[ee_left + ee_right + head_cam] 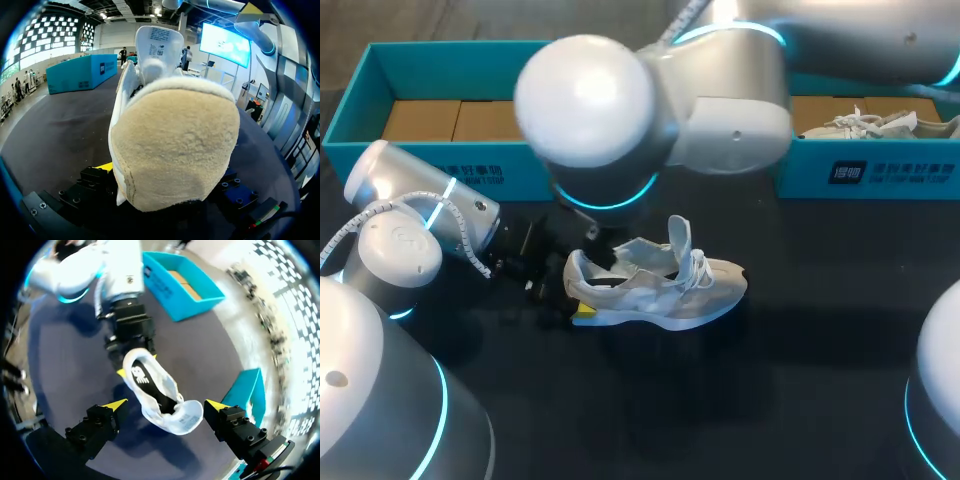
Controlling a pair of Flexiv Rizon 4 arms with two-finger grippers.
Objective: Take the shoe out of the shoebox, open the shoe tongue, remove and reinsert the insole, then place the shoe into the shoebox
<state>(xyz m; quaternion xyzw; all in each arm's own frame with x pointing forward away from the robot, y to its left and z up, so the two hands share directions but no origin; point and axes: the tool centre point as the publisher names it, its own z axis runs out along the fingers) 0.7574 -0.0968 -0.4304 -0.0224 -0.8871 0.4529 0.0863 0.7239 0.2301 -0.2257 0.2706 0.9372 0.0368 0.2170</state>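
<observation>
Closest of all is the beige suede heel of a white-and-grey lace-up sneaker (175,140), which stands on its sole on the black table top (820,350). At that heel the left gripper (137,365) is clamped, a yellow-tipped finger pressed to either side. Directly above the sneaker hangs the right gripper (166,405), fingers spread wide on each side of the upraised tongue (186,419), touching nothing. Inside the sneaker a dark insole (142,377) lies flat. Behind the sneaker's heel end stands an open teal cardboard shoebox (360,110) holding brown card blocks (450,120). Behind its toe end a second teal box (880,175) holds another pale shoe (865,125).
</observation>
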